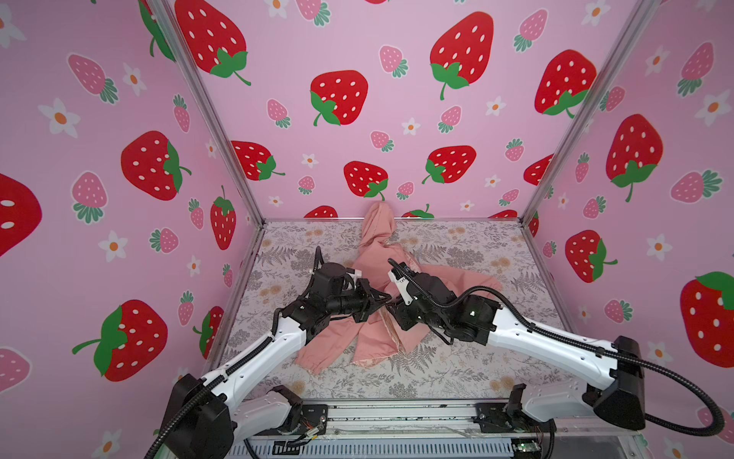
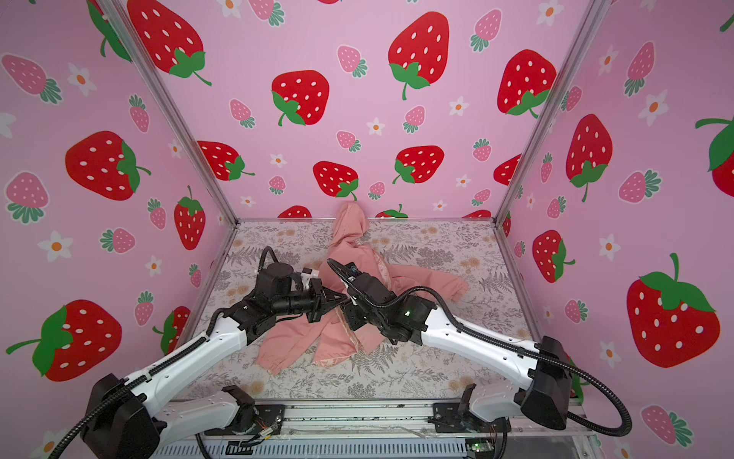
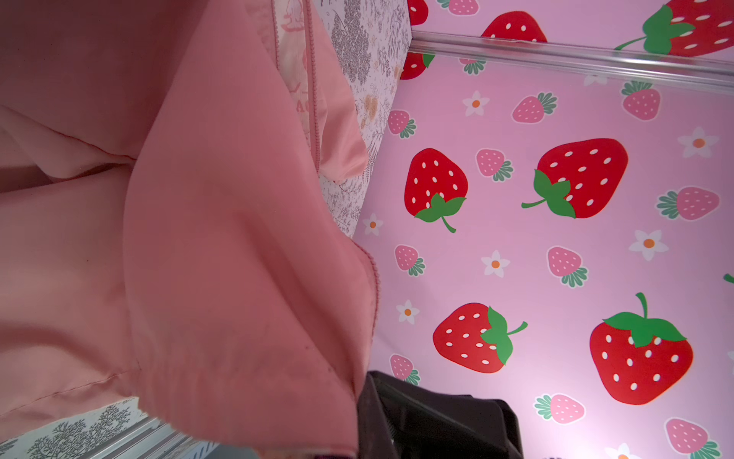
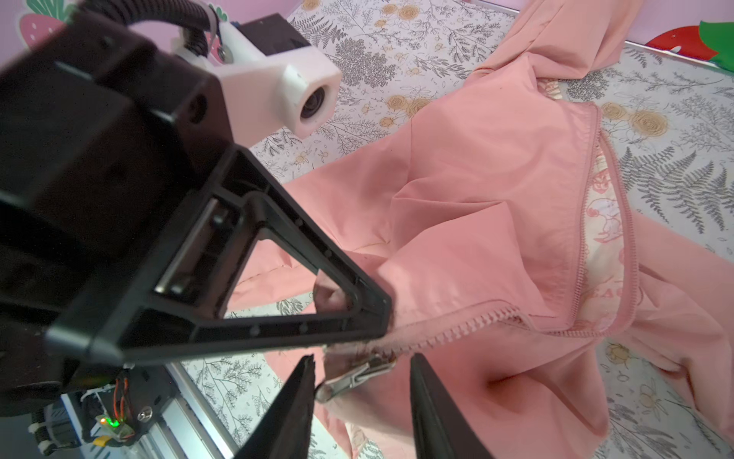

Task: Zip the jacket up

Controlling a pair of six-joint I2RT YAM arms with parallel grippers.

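straddling zipper pull, right fingers half-open; left fingers clamp jacket

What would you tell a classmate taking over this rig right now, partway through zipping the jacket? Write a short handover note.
Left claw: shut on the jacket edge by the zipper's lower end.
Right claw: open, jaws astride the metal zipper pull, not gripping.
Jacket lies on the floral table, hood farthest from the arms.
Done: pull lined up. To do: clamp it, draw it toward the hood; zipper gapes, lining showing.
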